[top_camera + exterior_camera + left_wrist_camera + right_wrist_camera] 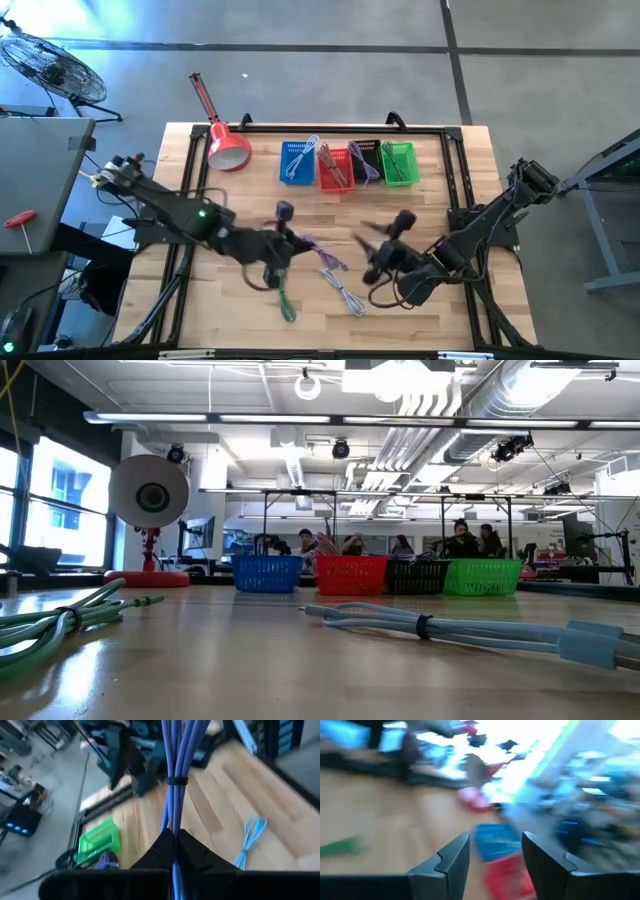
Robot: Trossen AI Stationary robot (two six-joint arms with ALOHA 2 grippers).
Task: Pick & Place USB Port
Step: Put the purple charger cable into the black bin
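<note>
Purple cable [176, 765], a bundle bound by a dark tie, is pinched tight between the left fingers [175, 851], running out ahead of them over the wooden bench [210, 805]; from above the left gripper [283, 248] sits over the middle of the bench with the purple strands trailing off beside it. Just near those fingers on the boards lie a green cable [285, 300] close to the bench's front edge and a pale blue cable [345, 292] a little farther to the side; the blue one also shows past the left fingers as a loop on the wood [250, 837]. The right fingers [495, 862] stand well apart with nothing between them, and the right gripper [385, 250] hangs over the bench just beyond the blue cable. Farther out, along the far side of the bench, four small baskets stand in a row: blue basket [297, 162], red basket [335, 168], black basket [365, 160] and green basket [399, 163], with cables showing in them from above. Beside the blue basket stands a red lamp [228, 148]. From bench height the green cable [60, 622] and the blue cable [450, 628] lie flat in front of the basket row.
</note>
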